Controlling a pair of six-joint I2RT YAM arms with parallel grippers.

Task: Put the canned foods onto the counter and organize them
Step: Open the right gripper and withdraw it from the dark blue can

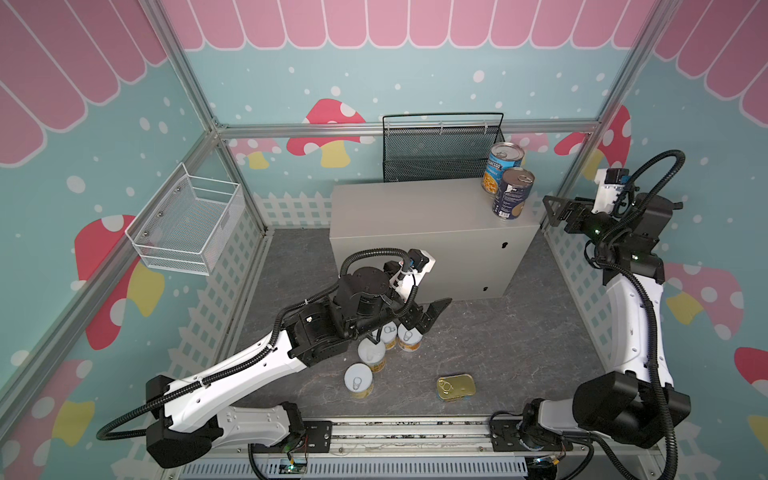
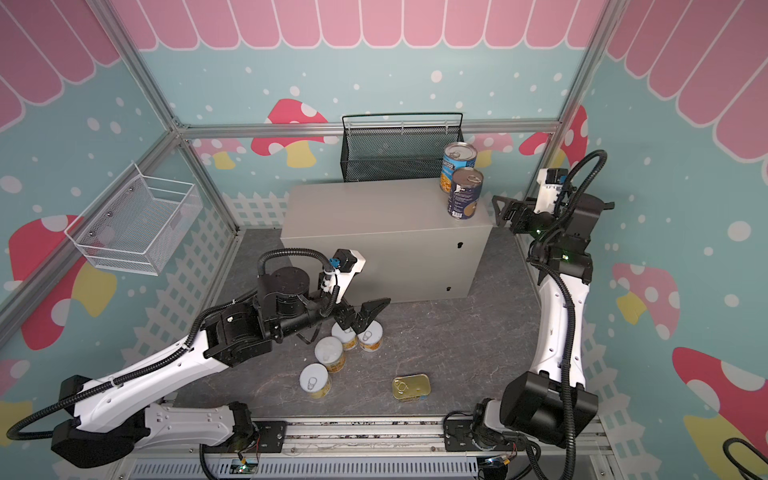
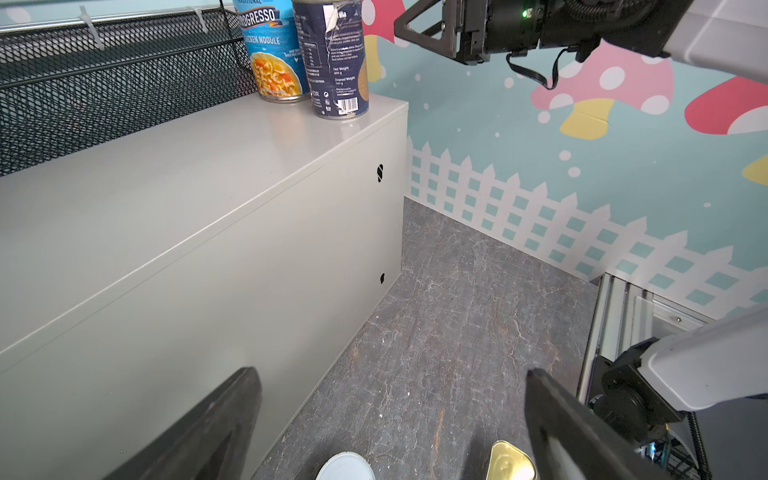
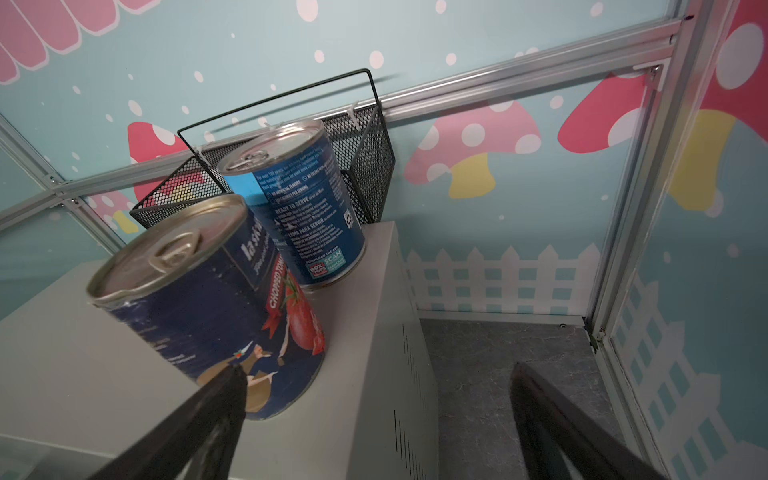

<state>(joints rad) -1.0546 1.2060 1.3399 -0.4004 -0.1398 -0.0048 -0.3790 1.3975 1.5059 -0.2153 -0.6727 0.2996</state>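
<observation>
Two tall blue-labelled cans, a light blue one (image 1: 503, 166) and a dark blue one (image 1: 512, 193), stand on the right end of the beige counter (image 1: 415, 208). Several small yellow-labelled tins (image 1: 371, 353) cluster upright on the grey floor in front of it, with the flat gold-topped tin (image 1: 456, 387) to their right. My left gripper (image 1: 432, 316) hangs open well above the rearmost small tins, holding nothing; its wrist view shows one white lid (image 3: 345, 467) below the gap. Just off the counter's right end my right gripper (image 4: 374, 399) stands open and empty beside the dark blue can (image 4: 216, 316).
A black mesh basket (image 1: 440, 153) hangs on the back wall behind the counter. A white wire basket (image 1: 187, 224) is fixed to the left wall. The arms' base rail (image 1: 395, 436) runs along the front edge. Walls close in both sides.
</observation>
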